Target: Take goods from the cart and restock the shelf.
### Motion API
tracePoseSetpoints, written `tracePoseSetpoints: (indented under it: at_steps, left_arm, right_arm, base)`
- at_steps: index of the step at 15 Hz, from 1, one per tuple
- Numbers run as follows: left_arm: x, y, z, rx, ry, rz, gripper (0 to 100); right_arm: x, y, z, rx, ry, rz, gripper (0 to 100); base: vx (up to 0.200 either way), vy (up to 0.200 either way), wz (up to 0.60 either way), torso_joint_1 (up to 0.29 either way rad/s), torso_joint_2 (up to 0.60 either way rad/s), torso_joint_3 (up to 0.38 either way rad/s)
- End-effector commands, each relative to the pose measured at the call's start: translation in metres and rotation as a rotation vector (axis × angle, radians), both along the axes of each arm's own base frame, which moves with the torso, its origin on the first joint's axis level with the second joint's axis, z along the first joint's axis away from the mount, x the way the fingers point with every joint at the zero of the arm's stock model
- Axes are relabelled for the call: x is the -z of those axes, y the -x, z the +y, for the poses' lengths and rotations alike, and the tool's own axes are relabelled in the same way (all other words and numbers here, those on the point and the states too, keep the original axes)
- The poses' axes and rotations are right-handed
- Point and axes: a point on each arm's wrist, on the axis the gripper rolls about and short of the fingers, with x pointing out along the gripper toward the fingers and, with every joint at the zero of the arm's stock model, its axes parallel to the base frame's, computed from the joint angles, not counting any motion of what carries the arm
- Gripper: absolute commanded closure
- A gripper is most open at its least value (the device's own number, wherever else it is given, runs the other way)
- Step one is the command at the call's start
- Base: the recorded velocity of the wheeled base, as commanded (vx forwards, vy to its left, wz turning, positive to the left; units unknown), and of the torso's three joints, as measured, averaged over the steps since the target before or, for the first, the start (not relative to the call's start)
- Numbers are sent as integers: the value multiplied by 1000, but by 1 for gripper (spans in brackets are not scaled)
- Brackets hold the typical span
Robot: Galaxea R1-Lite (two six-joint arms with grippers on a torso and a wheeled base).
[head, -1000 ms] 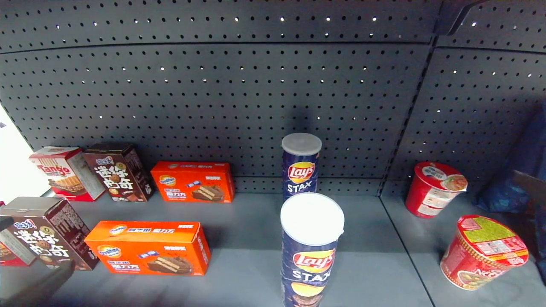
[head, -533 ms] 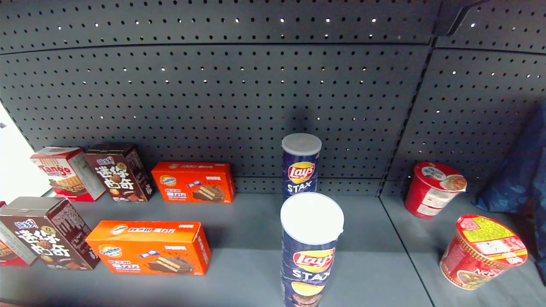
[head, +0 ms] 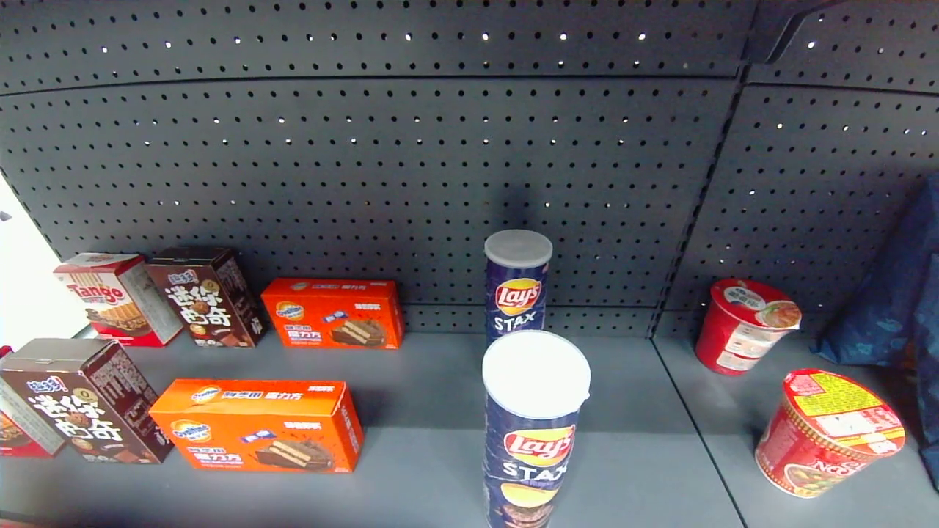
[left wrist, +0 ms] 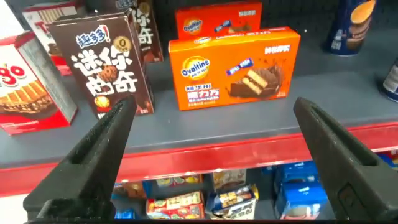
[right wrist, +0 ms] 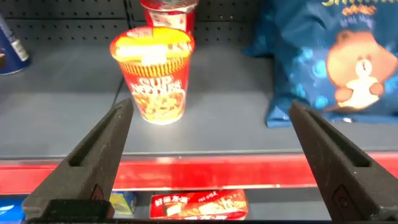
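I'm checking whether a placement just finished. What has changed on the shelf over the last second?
Both arms drew back from the shelf: the left gripper left the front brown box, the right gripper left the blue bag. Both now hang open before the shelf's red edge. Nothing was gripped or released; the orange boxes, chip cans and noodle cups stayed put.

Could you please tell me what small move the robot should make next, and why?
Probably draw both arms back from the shelf to fetch another item. The left end effector hangs open and empty before the front orange box. The right end effector hangs open and empty before the front noodle cup. Neither holds anything to place.
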Motion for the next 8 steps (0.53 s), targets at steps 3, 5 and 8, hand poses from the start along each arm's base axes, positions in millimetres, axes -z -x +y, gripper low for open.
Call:
tracePoseSetpoints:
  at_steps: [3, 5, 8]
  left_arm:
    - [18, -5, 0, -2, -1, 33, 0]
    - [30, -11, 0, -6, -4, 22, 0]
    - [32, -11, 0, 1, -8, 42, 0]
  right_arm:
    - [29, 3, 1, 3, 1, -22, 0]
    - [35, 0, 1, -4, -11, -26, 0]
    - [35, 0, 3, -96, -26, -23, 0]
  base:
    - [0, 0, 0, 0, 0, 0]
    - [0, 0, 0, 0, 0, 0]
    - [0, 0, 0, 0, 0, 0]
